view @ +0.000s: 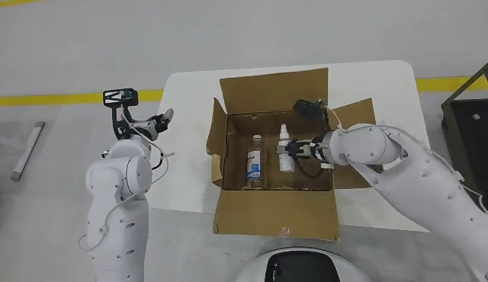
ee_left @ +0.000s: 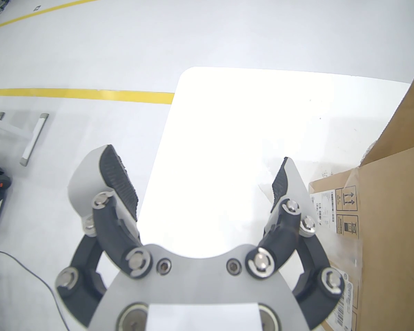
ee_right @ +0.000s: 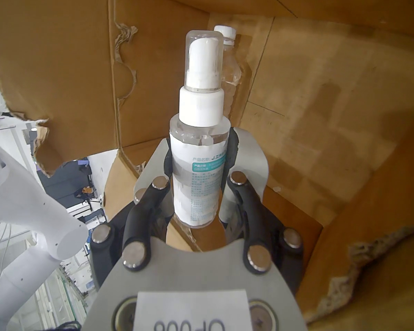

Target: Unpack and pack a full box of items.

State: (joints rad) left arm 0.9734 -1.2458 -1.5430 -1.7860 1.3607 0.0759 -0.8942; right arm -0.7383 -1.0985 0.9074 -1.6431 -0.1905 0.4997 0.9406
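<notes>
An open cardboard box (view: 274,215) stands in the middle of the white table (view: 191,99). Inside it my right gripper (view: 288,151) is shut on a clear spray bottle (view: 284,146) with a white pump top (ee_right: 200,70); the fingers (ee_right: 239,160) clamp its labelled body. A clear water bottle (view: 255,160) with a white cap (ee_right: 225,32) lies on the box floor just beyond it. My left gripper (ee_left: 207,170) hangs open and holds nothing above the table's left part, beside the box's outer wall (ee_left: 383,225).
The box flaps (view: 274,90) stand open on all sides. A dark green bin (view: 467,129) sits off the table's right edge. Yellow floor lines (view: 69,97) run behind the table, and bare tabletop (ee_left: 262,111) lies left of the box.
</notes>
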